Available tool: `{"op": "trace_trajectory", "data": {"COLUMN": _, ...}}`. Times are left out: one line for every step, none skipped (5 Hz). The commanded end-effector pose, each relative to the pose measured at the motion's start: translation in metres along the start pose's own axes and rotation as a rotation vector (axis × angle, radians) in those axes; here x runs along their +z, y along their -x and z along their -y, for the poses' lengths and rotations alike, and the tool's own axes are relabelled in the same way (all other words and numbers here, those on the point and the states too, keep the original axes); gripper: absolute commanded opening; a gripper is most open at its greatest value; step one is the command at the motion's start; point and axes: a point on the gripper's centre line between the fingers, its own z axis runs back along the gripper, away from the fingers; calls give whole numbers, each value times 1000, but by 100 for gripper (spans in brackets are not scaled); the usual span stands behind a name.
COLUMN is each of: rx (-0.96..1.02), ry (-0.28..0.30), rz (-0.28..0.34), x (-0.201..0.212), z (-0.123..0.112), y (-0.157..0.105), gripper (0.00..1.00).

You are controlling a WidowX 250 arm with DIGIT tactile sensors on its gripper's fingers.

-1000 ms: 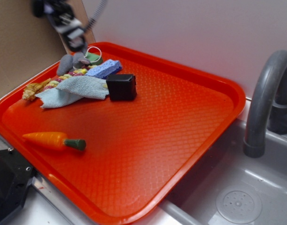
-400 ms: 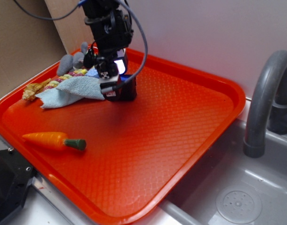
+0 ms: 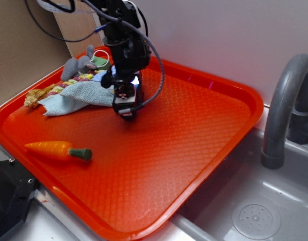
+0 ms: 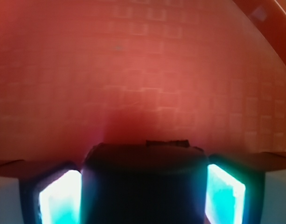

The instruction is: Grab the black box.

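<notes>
Black box (image 4: 143, 186), on the orange tray (image 3: 204, 135) beside the blue towel (image 3: 78, 95), now sits between the fingers (image 4: 61, 198) of the end effector (image 3: 126, 108), which has descended over it within the last second, still fully open, so the grasp seems imminent.

A: Where are you set up?
B: Mock kitchen sink station. Grey faucet (image 3: 287, 108) at 3 o'clock in the outside camera's view, steel basin with drain (image 3: 255, 219) at 5.
A: Real kitchen?
B: Doubt it. Red cafeteria tray (image 3: 221, 118) holds a toy carrot (image 3: 57, 149), cardboard backdrop (image 3: 20, 47) at 10, plain white wall (image 3: 214, 35) behind.
</notes>
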Motion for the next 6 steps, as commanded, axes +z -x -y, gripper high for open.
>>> {"op": "trace_trajectory", "data": {"rx": 5, "ry": -26, "rz": 11, "x": 6, "z": 5, "y": -2, "gripper": 0}}
{"op": "trace_trajectory", "data": {"rx": 88, "ry": 0, "rz": -18, "x": 57, "z": 7, "y": 6, "gripper": 0}}
{"op": "trace_trajectory", "data": {"rx": 227, "ry": -118, "rz": 50, "x": 105, "z": 19, "y": 12, "gripper": 0}}
{"op": "trace_trajectory", "data": {"rx": 482, "ry": -149, "rz": 202, "x": 155, "z": 45, "y": 27, "gripper": 0}}
{"op": "trace_trajectory", "data": {"rx": 734, "ry": -164, "rz": 207, "x": 206, "z": 59, "y": 16, "gripper": 0}}
{"op": "trace_trajectory", "data": {"rx": 855, "ry": -108, "rz": 213, "x": 258, "z": 62, "y": 16, "gripper": 0}}
